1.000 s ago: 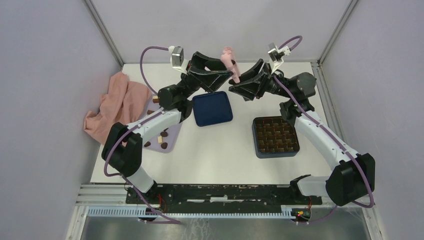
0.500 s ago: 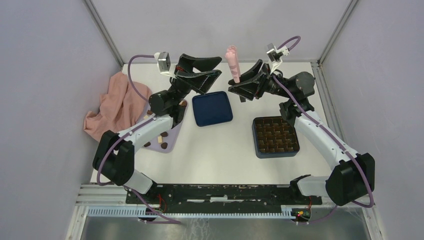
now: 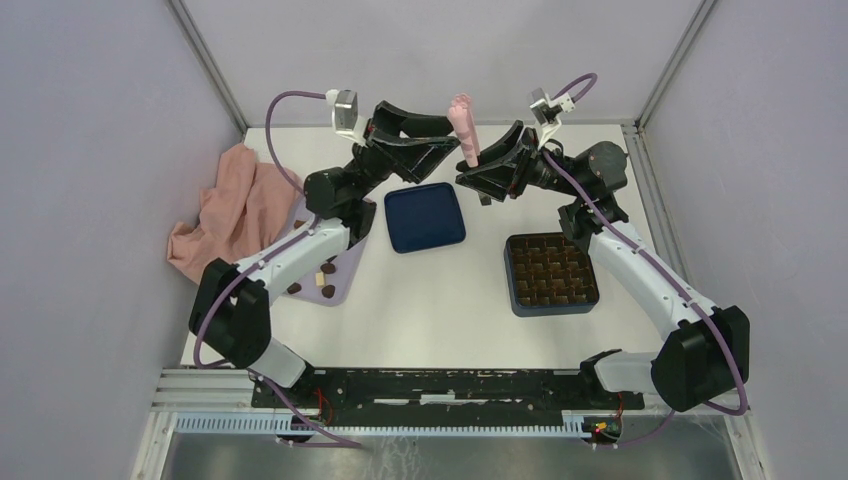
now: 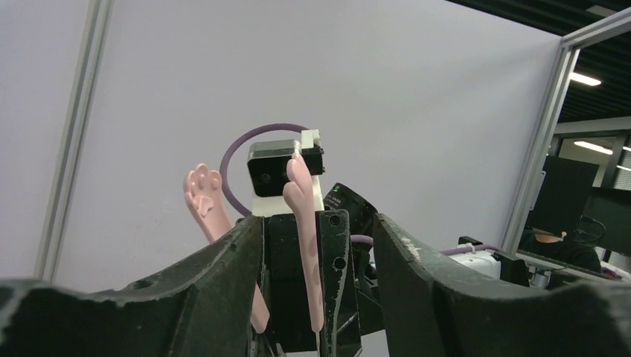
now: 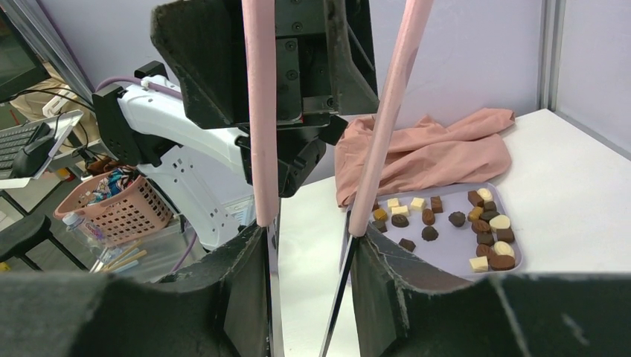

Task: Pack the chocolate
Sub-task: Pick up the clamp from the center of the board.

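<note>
Top external view: nearest, at lower left, the chocolate [image 3: 327, 291] lies loose on the lilac tray [image 3: 343, 280], partly under the left arm [image 3: 295, 250]. The gridded box [image 3: 553, 309] sits at right, below the right arm [image 3: 640, 270], and a blue lid [image 3: 424, 218] lies at centre. A pink cloth [image 3: 235, 215] is bunched at far left.

Farther back, both arms reach up towards the upper middle, wrists facing each other. The right jaws are clamped on pink tongs [image 3: 465, 125], whose long axis stands upright with the paw tips up. The left jaws stand apart and hold nothing, just beside the tongs.

The chocolate is down and to the lower left of both jaws, and the left arm is nearer to it. The tong tips probably must swing down towards the tray.
</note>
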Robot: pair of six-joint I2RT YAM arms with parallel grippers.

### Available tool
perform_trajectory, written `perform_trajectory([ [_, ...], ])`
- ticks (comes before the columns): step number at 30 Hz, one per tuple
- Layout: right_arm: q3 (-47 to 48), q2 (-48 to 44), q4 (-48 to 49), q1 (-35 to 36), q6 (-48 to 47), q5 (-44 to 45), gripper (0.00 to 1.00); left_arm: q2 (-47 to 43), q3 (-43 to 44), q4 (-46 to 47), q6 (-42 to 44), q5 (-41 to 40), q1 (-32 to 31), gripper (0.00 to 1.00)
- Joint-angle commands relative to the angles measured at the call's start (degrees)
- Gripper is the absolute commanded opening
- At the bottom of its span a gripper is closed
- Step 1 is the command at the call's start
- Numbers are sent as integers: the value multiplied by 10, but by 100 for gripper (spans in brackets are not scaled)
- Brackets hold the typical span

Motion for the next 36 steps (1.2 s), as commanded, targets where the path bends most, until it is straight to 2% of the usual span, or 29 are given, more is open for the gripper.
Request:
perform_trajectory([
  [1, 24, 2, 8, -2, -8, -4, 45, 13, 43, -37, 32, 32, -7, 58],
  [5, 24, 3, 7, -2, -9, -7, 44, 16, 62, -89, 53, 41, -10, 52],
  [8, 24, 2, 10, -1, -8, -7, 44, 17, 73, -112, 61, 44, -11, 40],
  [9, 24, 3, 12, -1, -8, -8, 44, 19, 75, -114, 60, 44, -11, 34],
  [11, 25, 3, 18, -1, -4, -10, 44, 21, 79, -109, 51, 41, -11, 10],
  [12, 24, 3, 24, -1, -1, -11, 44, 22, 79, -101, 43, 39, -11, 3],
  [17, 16, -1, 88, -2, 43, -10, 50, 14, 40, -7, 9, -34, -11, 2],
  [23, -8, -3, 192, -2, 119, 11, 74, 9, 29, 79, -10, -76, -16, 2],
  [25, -13, -1, 229, -1, 146, 18, 78, 14, 31, 101, -18, -82, -20, 2],
  [30, -8, 6, 244, 3, 169, 35, 78, 32, 37, 135, -33, -91, -30, 2],
  [36, 9, 15, 211, 16, 162, 44, 70, 50, 55, 149, -45, -90, -36, 2],
])
